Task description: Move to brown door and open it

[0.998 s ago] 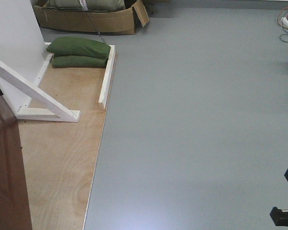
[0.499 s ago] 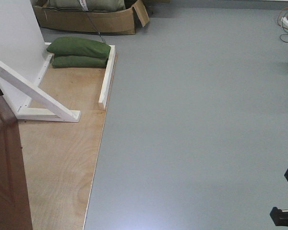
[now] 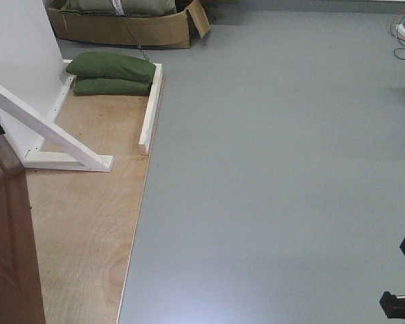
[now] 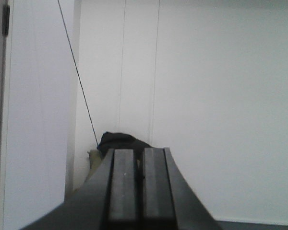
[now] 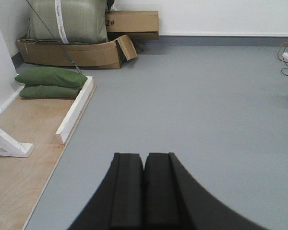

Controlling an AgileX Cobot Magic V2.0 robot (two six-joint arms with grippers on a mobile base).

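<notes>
Left of the left gripper (image 4: 139, 159) and right gripper (image 5: 144, 162), both with fingers pressed together, the glossy reddish-brown panelled wooden door (image 3: 7, 243) looks heavy, stiff and slick, best gripped by its unseen handle.

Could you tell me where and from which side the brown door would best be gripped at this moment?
Only a strip of the brown door shows, at the front view's left margin: a flat panelled face and one long edge, no handle in view. That edge is probably the only pinchable part, approached from the plywood floor side, with the left gripper opened first.
</notes>
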